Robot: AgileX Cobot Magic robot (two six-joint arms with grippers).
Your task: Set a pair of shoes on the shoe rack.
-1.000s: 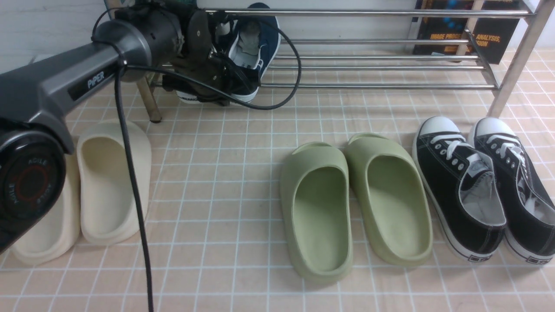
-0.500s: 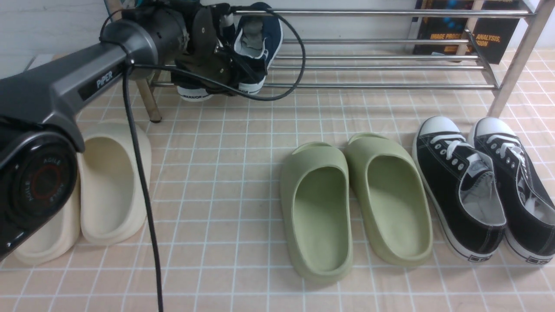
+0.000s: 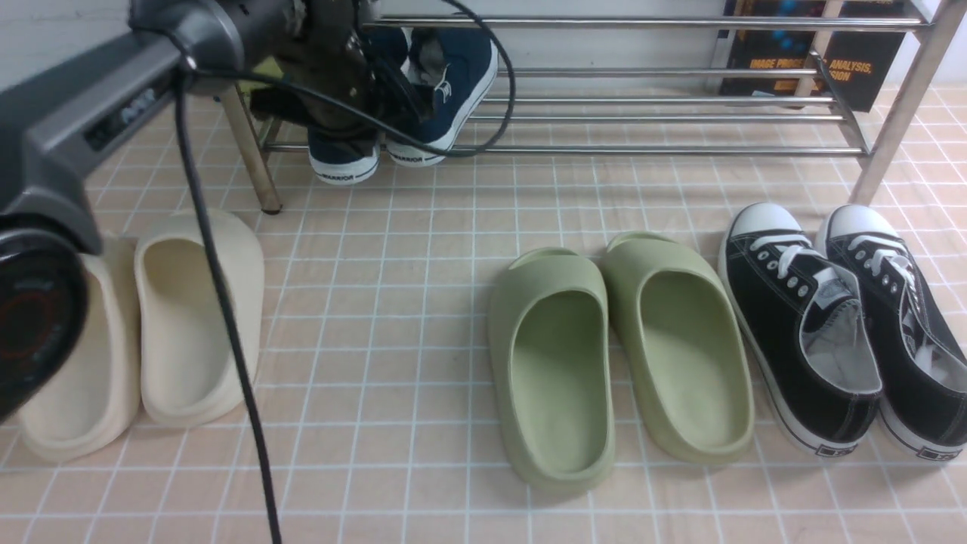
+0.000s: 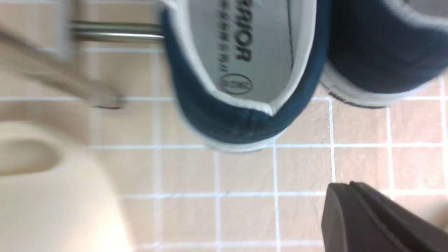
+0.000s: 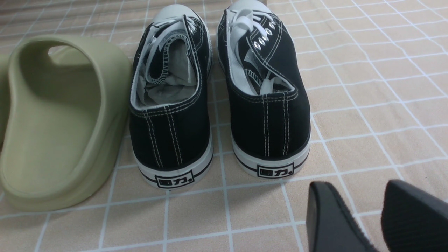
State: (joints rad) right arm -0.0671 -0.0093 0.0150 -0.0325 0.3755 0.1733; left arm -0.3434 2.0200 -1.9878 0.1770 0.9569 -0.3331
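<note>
Two navy shoes point(image 3: 344, 160) sit at the left end of the shoe rack point(image 3: 680, 149), heels overhanging its low front tube. The left shoe's heel sticks out further, so a bump from the left gripper point(image 4: 350, 184), its fingers pressed together with nothing between them, might tip it off the rack. The right shoe lies askew on the rack; a sideways push could turn it more. The black cable point(image 3: 498, 113) loops in front of both and could hook a shoe or a rack tube if the arm pulls away carelessly. The pair looks placed, so the work is probably straightening or backing off.

The left wrist view shows the grey insole point(image 4: 266, 45) with its print, which the arm covers in the front view, near the foot of the rack's left leg point(image 4: 105, 96). Only the front view gives the rack's long run to the right. The right wrist view alone shows the right gripper point(image 5: 358, 183), fingers slightly apart and holding nothing, by the black sneakers point(image 5: 267, 122) in front of the rack.
</note>
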